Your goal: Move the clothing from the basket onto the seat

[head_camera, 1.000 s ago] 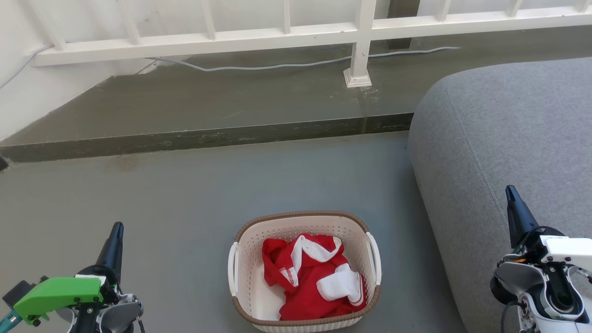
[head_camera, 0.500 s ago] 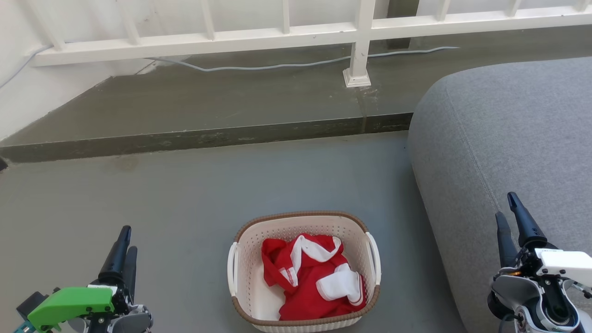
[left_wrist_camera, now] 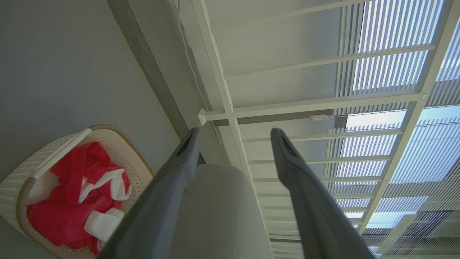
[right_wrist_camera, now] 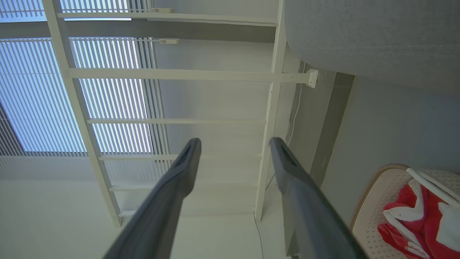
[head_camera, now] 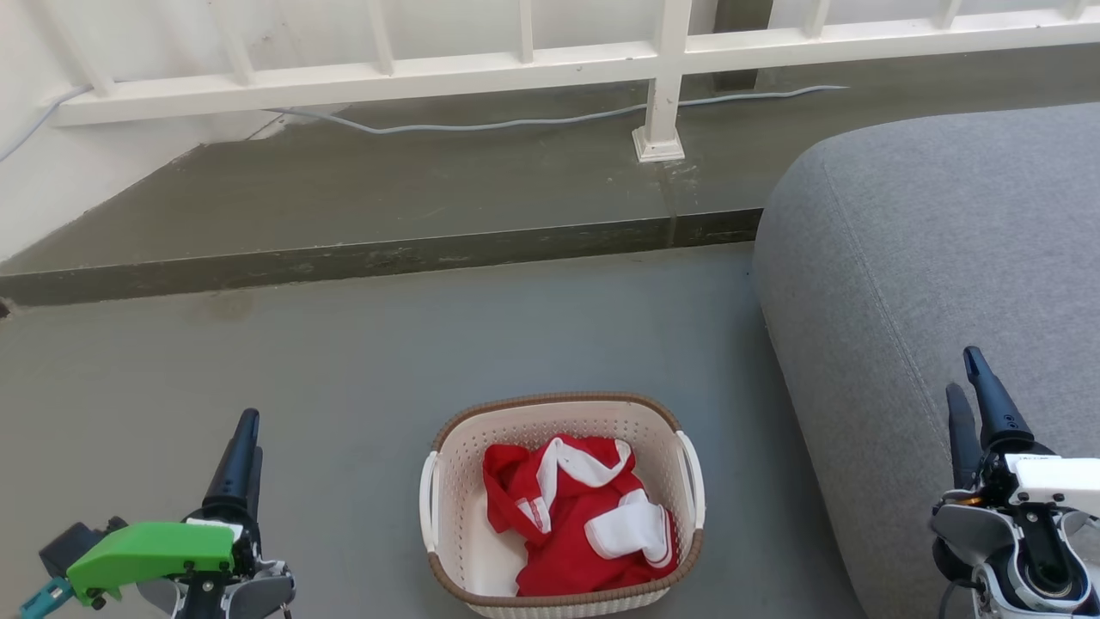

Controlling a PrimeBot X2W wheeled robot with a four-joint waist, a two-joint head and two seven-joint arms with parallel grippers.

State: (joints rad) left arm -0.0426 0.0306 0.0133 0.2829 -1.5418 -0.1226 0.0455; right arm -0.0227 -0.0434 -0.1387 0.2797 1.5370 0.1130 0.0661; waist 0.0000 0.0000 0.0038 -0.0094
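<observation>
The red and white clothing (head_camera: 577, 516) lies bunched in the cream basket (head_camera: 464, 430) on the grey floor at bottom centre of the head view. The big grey seat (head_camera: 937, 241) fills the right side, just right of the basket. My left gripper (head_camera: 247, 443) stands open at the lower left, well left of the basket, with nothing between its fingers. My right gripper (head_camera: 964, 378) is open too, in front of the seat's side, holding nothing. In the left wrist view the clothing (left_wrist_camera: 72, 201) in the basket (left_wrist_camera: 118, 133) shows at lower left. The right wrist view has the clothing (right_wrist_camera: 417, 216) at lower right.
A raised concrete ledge (head_camera: 387, 254) runs across behind the basket. A white railing (head_camera: 662, 86) with a foot post stands on it, and a grey cable (head_camera: 516, 123) lies along its base. A white wall closes the far left.
Both grippers have opened from shut. The left gripper has shifted a little toward the basket. The right one dipped, then came back up slightly.
</observation>
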